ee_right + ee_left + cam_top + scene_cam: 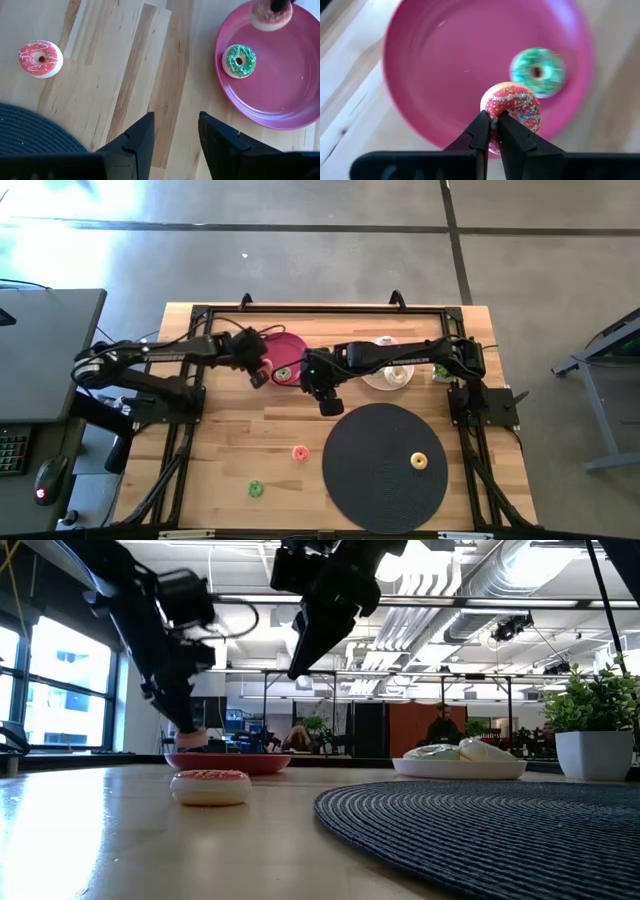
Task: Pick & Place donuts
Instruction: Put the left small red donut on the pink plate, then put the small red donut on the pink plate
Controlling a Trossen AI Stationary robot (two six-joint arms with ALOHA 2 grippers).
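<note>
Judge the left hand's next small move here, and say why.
Probably lower a little and open. The left hand grips a red sprinkled donut over the pink plate's edge, near the green donut already inside. The right hand waits open nearby.

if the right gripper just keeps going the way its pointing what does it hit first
Probably bare table. The open right gripper points down at the wood between the pink plate and the mat; no donut sits in that line.
</note>
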